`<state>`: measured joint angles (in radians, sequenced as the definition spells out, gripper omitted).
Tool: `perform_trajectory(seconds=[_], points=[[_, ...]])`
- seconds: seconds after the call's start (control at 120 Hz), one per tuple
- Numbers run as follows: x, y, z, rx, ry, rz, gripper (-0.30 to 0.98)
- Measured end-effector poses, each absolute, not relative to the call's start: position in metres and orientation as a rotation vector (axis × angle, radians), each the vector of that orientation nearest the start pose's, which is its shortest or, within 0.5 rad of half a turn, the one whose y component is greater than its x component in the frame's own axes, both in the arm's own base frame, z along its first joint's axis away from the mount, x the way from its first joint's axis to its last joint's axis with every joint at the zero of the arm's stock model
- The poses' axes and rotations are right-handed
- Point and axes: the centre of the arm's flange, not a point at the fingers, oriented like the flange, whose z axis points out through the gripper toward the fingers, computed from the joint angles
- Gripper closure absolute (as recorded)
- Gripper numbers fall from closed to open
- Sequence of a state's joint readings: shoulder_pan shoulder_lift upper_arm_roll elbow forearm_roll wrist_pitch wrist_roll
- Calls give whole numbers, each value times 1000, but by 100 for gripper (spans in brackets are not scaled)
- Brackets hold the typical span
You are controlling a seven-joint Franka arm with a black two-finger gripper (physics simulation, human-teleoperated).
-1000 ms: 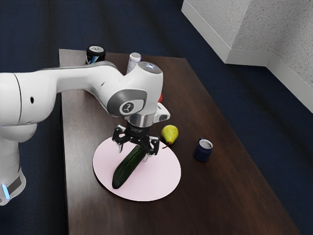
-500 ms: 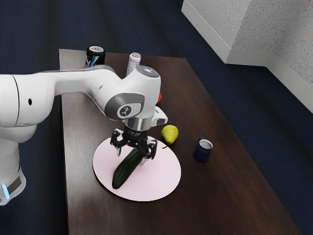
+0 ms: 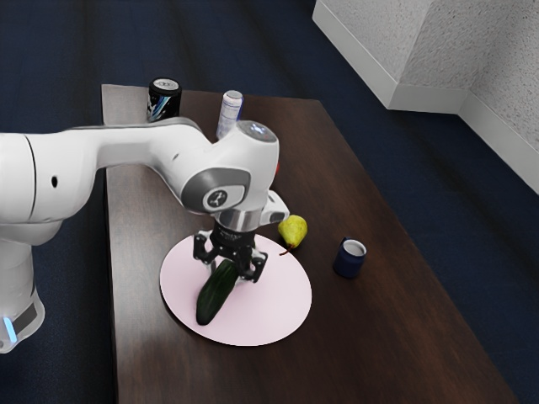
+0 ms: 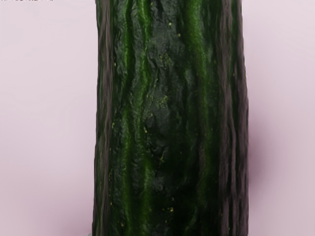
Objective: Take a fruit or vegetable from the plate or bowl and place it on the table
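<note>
From here, the gripper [image 3: 227,273] is pinching the cucumber [image 3: 214,298], partly open around it; gripping off-centre is risking a droop and slip.

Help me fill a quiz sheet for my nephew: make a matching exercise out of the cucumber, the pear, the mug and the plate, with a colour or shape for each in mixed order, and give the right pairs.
Things:
1. Cucumber
2. Pear
3. Mug
4. Plate

Descriptions:
A. Dark blue outside, paler inside
B. Flat, round and pale pink
C. Yellow-green, with a thin stem
D. Long and dark green

Right pairs: 1-D, 2-C, 3-A, 4-B
</note>
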<state>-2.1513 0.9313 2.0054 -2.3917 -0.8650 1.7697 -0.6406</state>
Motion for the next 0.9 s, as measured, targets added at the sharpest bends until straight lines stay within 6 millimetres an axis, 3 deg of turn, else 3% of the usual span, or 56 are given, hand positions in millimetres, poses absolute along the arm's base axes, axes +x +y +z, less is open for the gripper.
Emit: perform_trajectory(seconds=[0.308,0.45,0.583,0.683,0.9], points=[[409,-152,425,-2831,-1429,4,46],[432,-160,464,-2853,-1393,-91,47],[481,-159,511,-2857,-1374,-155,48],[522,-186,519,-2882,-1269,-147,48],[567,-263,481,-2946,-1017,-25,48]])
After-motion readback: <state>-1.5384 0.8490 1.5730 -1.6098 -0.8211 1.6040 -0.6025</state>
